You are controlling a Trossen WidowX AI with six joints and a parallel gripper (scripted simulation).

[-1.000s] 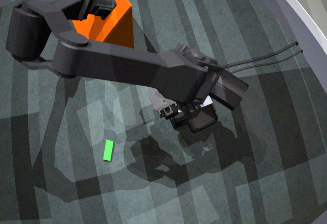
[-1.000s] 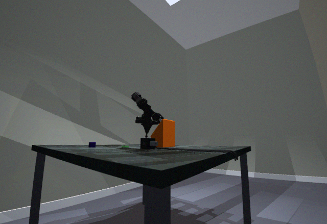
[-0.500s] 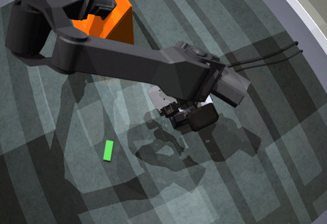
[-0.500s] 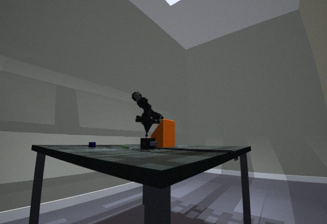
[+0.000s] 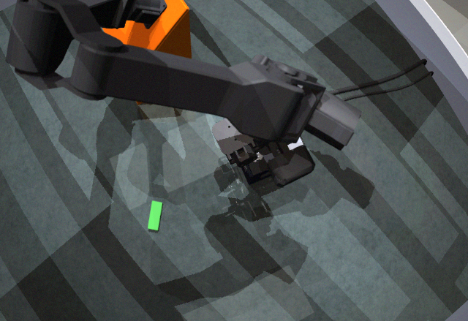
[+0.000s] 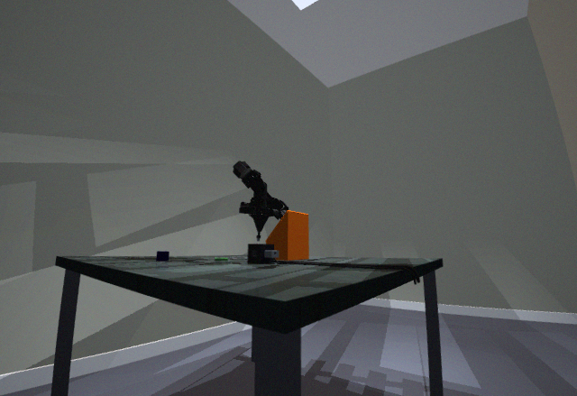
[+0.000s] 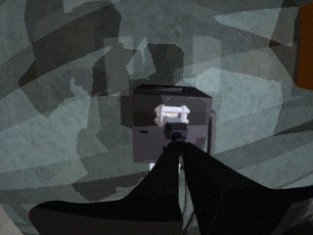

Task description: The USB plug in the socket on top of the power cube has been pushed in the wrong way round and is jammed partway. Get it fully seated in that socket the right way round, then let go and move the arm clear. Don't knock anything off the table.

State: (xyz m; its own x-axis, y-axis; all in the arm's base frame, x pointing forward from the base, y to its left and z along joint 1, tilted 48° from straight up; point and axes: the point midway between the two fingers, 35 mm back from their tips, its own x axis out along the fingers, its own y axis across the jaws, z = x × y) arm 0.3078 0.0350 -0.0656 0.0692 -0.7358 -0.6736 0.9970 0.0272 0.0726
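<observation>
USB plug, dark body pinched btwn fingertips of end effector, right over top of pwr cube. Fingers nearly together, pointing down, w/ narrow dark body btwn tips. White-framed socket on cube top, plug body at its near edge in wrist view; depth of insertion & which way round: can't tell, too small. Not let go, arm not clear. Cube upright on surface, grey connector at its side. Dark cables running along surface, ends hanging over edge in ext. view. Orange wedge-topped block behind cube in ext. view, under part of arm in top view. Green bar lying flat, apart from cube. Dark blue block farther off, also on surface, left of green bar in ext. view.
</observation>
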